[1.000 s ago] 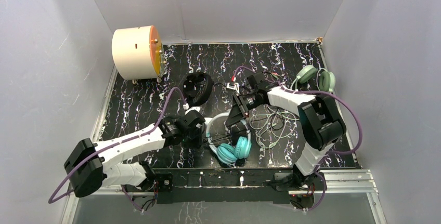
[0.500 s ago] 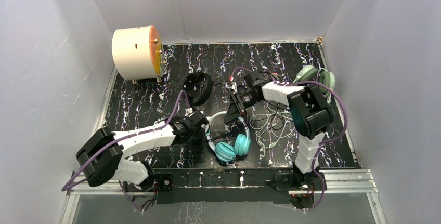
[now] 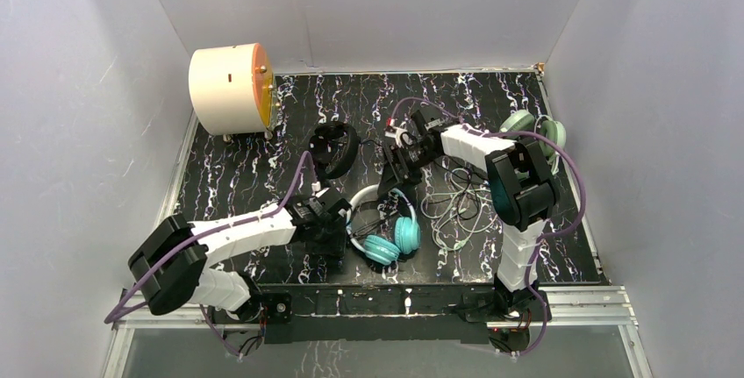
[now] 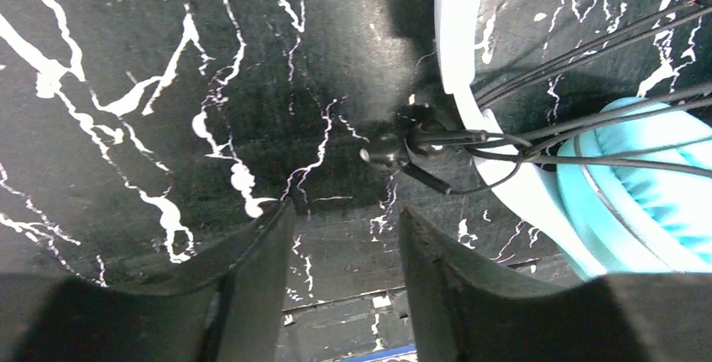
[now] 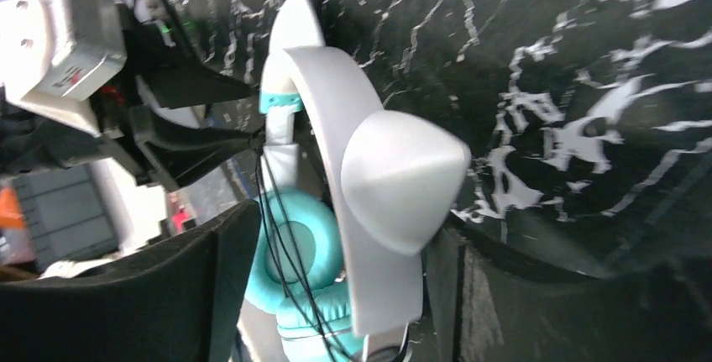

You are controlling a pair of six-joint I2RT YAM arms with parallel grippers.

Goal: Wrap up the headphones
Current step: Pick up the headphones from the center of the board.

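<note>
The teal headset lies on the dark marbled table between the two arms, cups toward the near edge and its white band arching away toward the back. The left gripper hangs low over the table just left of the band, jaws partly apart with nothing but bare tabletop between them. What matters is the plug end of the black cord. It lies just beyond the left fingertips, toward the right-hand finger and against the band's edge, with its strands running off across the teal cup. Its long axis looks to lie crosswise in the wrist view, roughly along the line on which the jaws close (so a small turn of the wrist may be needed before a pinch would bite across it). The right gripper stands at the far side of the band with its jaws wide. They straddle the band by the cat ear and do not appear clamped on it. The left arm is plainly the nearer to the plug, and the right is better placed to steady the band. The black headset and the sage one lie well apart from both.
</note>
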